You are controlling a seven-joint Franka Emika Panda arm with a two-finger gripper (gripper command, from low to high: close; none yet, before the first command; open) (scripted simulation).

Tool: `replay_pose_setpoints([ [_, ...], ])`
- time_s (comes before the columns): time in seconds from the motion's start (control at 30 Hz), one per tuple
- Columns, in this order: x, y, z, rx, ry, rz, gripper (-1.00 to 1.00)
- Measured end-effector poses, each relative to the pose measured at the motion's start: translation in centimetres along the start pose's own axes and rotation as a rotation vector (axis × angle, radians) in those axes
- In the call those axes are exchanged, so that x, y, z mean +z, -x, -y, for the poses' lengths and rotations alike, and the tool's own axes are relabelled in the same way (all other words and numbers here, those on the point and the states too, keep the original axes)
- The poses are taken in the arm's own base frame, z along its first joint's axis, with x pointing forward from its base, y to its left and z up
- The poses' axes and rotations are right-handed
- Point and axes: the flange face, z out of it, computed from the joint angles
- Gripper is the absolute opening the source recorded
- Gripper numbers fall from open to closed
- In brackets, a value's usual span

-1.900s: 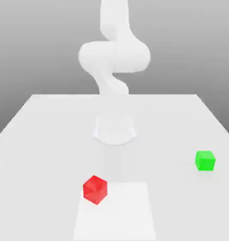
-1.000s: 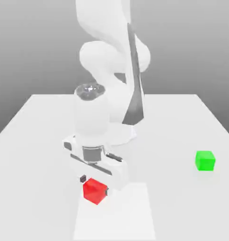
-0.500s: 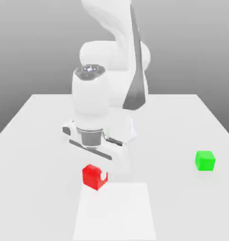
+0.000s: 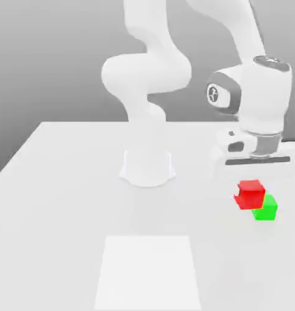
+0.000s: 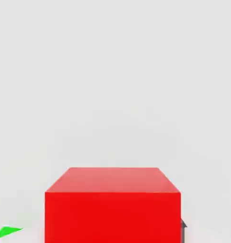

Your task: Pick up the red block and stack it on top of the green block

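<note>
In the exterior view, my arm [image 4: 174, 67] reaches over to that view's right side of the white bench [image 4: 65, 200], with my hand [image 4: 259, 121] pointing down. My fingers [image 4: 251, 193] are clenched on the red block [image 4: 251, 194], which hangs under the hand, clear of the bench. The green block [image 4: 266, 209] sits on the bench near that view's right edge. The red block overlaps the green block's upper corner in this view, a little toward the view's left of it; I cannot tell whether the two touch. A paler square patch [image 4: 149, 270] lies on the bench near the front, well apart from both blocks.

In the hand view, the red block [image 5: 112, 206] sits close and large, gripped between my fingers, with one dark fingertip [image 5: 183, 227] showing at its side. A sliver of the green block [image 5: 5, 232] peeks out beside it against the pale bench [image 5: 112, 71].
</note>
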Motion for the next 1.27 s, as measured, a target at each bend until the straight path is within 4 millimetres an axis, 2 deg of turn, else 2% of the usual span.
replay_pose_setpoints([
  [0.07, -0.2, 4.0, 0.6, -0.093, 0.003, -0.001, -1.0],
  [0.1, -0.2, 5.0, 0.7, -0.115, 0.002, -0.002, -1.0],
  [0.17, -0.1, 5.7, 0.8, -0.132, -0.001, -0.007, -1.0],
  [0.63, 1.8, 5.6, 1.2, -0.14, -0.012, -0.033, -1.0],
  [1.27, 5.7, 5.7, 0.9, -0.139, 0.001, -0.016, -1.0],
])
